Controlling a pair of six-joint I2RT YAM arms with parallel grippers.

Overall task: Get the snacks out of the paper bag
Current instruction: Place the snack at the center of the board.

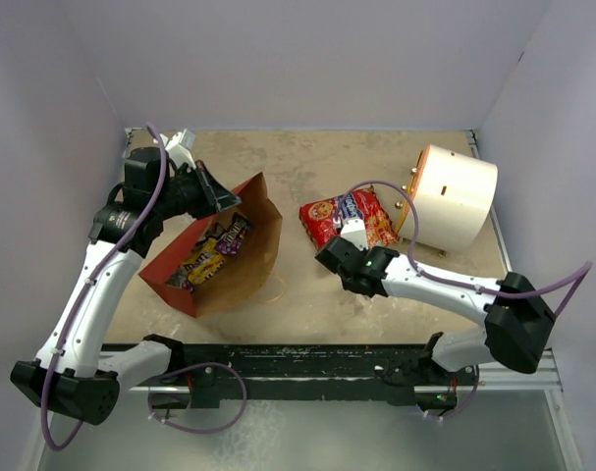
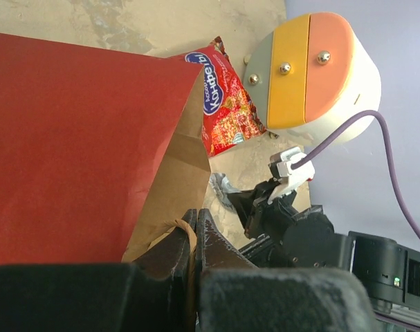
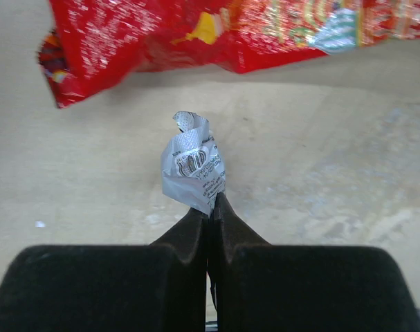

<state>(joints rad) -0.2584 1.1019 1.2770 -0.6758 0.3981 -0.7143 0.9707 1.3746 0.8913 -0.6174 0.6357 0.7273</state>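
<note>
The paper bag (image 1: 253,255), red outside and brown inside, stands open at the left. Several small candy wrappers (image 1: 217,247) in purple, yellow and brown lie inside it. My left gripper (image 1: 211,192) is shut on the bag's twisted paper handle (image 2: 187,238) at the bag's rim. The large red packet (image 1: 349,217) lies on the table right of the bag; it also shows in the left wrist view (image 2: 222,97). My right gripper (image 1: 329,257) is shut on a silver-blue candy wrapper (image 3: 192,169), low over the table just in front of the red packet (image 3: 196,34).
A white cylinder (image 1: 457,196) with an orange and yellow face (image 2: 299,69) lies at the back right, close to the right of the red packet. The bag's other handle (image 1: 274,290) loops out by the bag mouth. White walls enclose the table.
</note>
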